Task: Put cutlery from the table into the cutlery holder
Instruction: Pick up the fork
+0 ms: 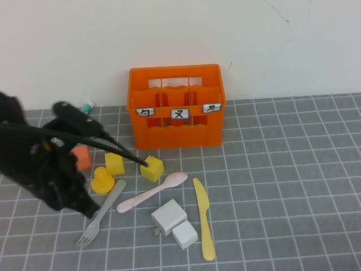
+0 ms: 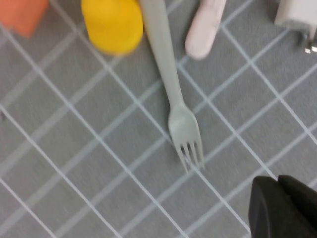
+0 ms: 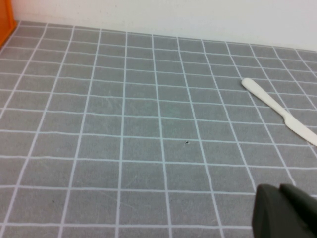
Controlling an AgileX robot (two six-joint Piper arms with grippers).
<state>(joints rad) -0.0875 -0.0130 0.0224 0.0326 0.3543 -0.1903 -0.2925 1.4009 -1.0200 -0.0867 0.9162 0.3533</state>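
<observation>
Cutlery lies on the table (image 1: 293, 169) in front of the orange cutlery holder (image 1: 176, 107). From the left: the left gripper (image 2: 282, 206), fingers pressed together and empty, hovers over the grey fork (image 1: 101, 213). We judge it must spread before descending across the handle, clear of the yellow duck (image 1: 102, 180). Next come the pink spoon (image 1: 152, 192) and the yellow knife (image 1: 204, 217). The right gripper (image 3: 285, 210), likewise closed, sits well above the table.

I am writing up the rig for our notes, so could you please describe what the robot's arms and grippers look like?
The left arm is matt black and bulky, with black cables looping over it. The left gripper and the right gripper show only as plain black fingertips, with no markings visible.
</observation>
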